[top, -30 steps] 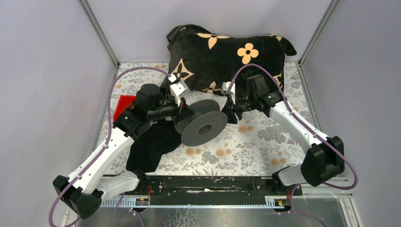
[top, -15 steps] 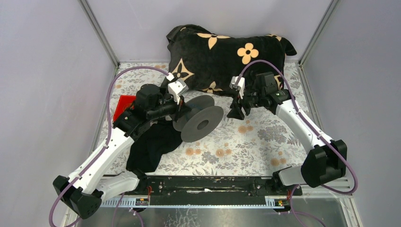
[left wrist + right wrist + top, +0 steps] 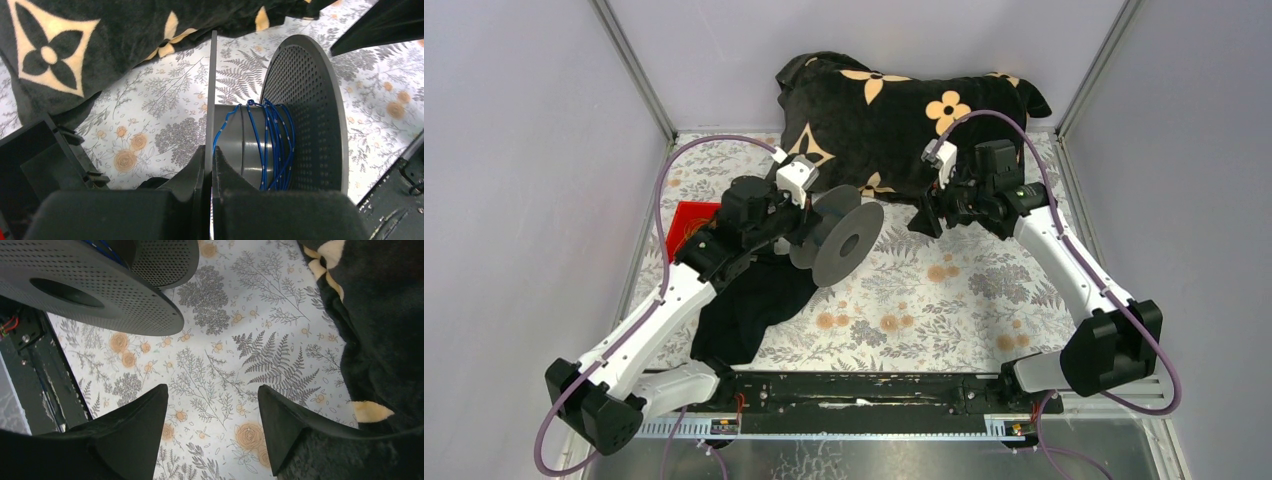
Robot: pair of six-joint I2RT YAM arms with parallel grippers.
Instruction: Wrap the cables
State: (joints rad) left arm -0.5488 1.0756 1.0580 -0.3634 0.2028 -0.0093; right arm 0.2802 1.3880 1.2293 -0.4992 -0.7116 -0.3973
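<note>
left gripper [image 3: 209, 159] pinches the spool [image 3: 305, 100] rim, right gripper [image 3: 212, 407] is spread. the cables [image 3: 276, 145] just ahead seem limp, thin; i would pinch softly.

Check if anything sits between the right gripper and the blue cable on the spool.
Yes: the spool has its perforated flange facing the open right gripper, hiding most of the blue cable wound behind it. Only tablecloth shows between gripper and flange.

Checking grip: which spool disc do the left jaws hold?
The near disc, edge-on in the left wrist view; the far disc beyond the blue cables is untouched.
</note>
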